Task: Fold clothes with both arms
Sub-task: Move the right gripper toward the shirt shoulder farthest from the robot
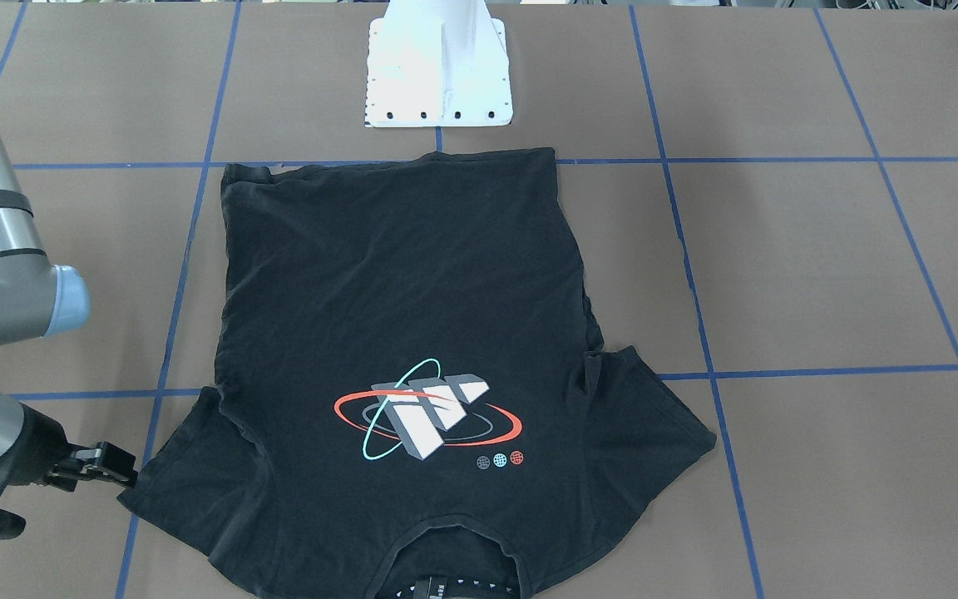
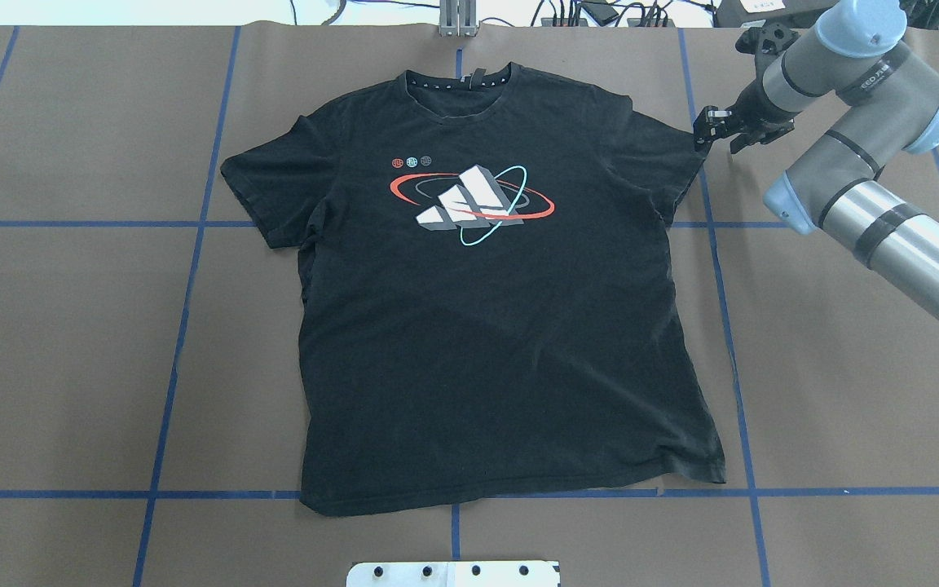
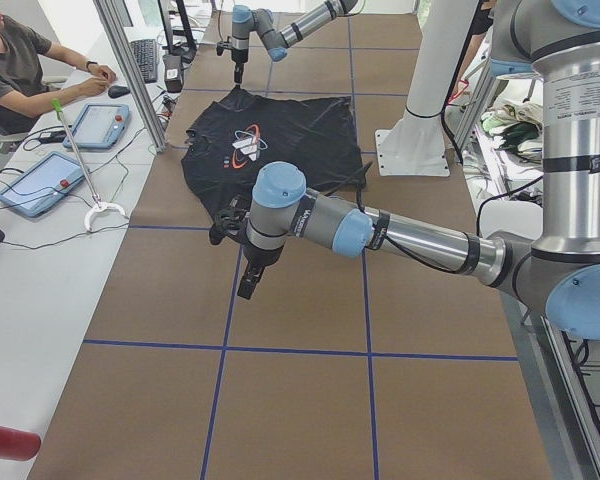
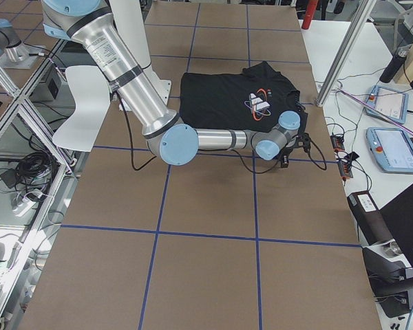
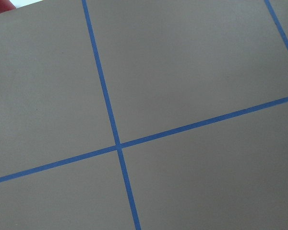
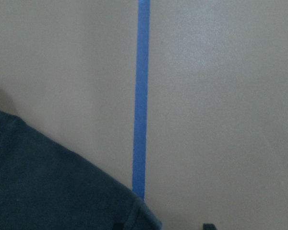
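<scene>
The left gripper (image 3: 247, 290) showed only in the side view from the table's left end. It hung above bare table (image 3: 300, 320), well apart from the T-shirt (image 3: 280, 140), and from there I could not tell whether its jaws were apart or together. Its wrist camera showed mostly brown surface and blue tape lines (image 5: 117, 143).

In the overhead view the T-shirt lay flat and print up in the middle of the table. Its long axis ran from 12 to 6 o'clock, with the collar (image 2: 457, 81) at 12 and the hem (image 2: 518, 481) at 6, towards the robot. The other sleeve (image 2: 262, 191), at 10 o'clock, had no gripper near it.

The right gripper (image 2: 707, 130) sat at the sleeve tip (image 2: 681, 139) at 2 o'clock, spread and gripping nothing. Its wrist view showed two fingertips (image 6: 208, 226) apart, with the sleeve's corner seemingly between them. From this gripper the cloth lay at 9 o'clock.

The right arm was plainly the nearer. By my judgement, the left would need to reach the 10 o'clock sleeve before a two-armed fold.
</scene>
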